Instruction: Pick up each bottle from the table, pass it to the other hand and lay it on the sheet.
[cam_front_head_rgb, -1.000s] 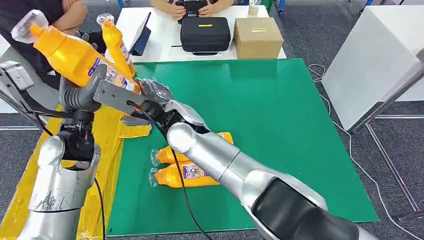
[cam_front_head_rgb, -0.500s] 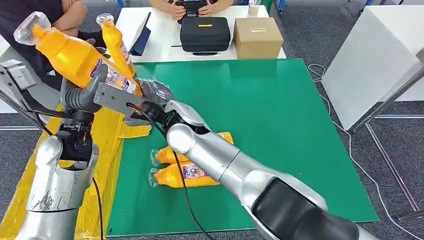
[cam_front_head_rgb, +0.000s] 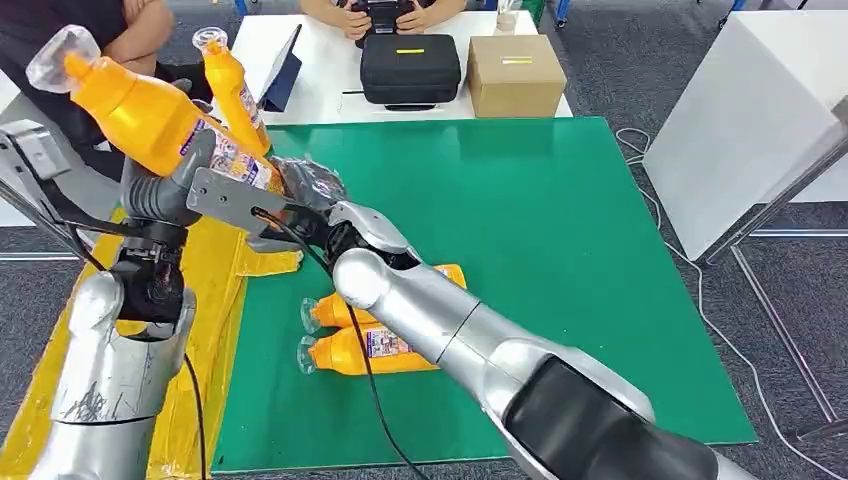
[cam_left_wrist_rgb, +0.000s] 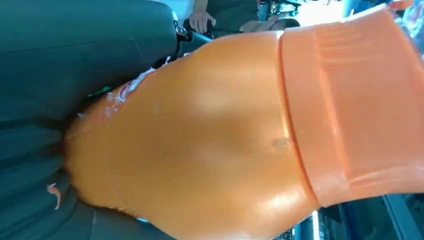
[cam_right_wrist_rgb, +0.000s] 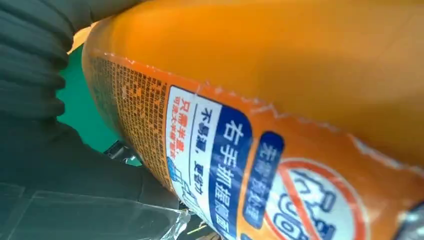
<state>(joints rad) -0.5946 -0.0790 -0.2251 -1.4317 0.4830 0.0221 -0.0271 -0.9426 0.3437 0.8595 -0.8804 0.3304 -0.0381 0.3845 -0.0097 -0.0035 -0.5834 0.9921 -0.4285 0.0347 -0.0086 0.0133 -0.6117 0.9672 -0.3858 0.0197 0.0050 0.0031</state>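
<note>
Both hands clasp one bottle | left hand above | right hand at base

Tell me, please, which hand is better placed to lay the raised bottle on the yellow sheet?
The left hand: it grips the raised bottle directly above the yellow sheet, while the right hand reaches across from the green mat.

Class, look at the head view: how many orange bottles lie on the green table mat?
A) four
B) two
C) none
B: two orange bottles lie side by side on the green table mat, partly hidden by the right arm.
</note>
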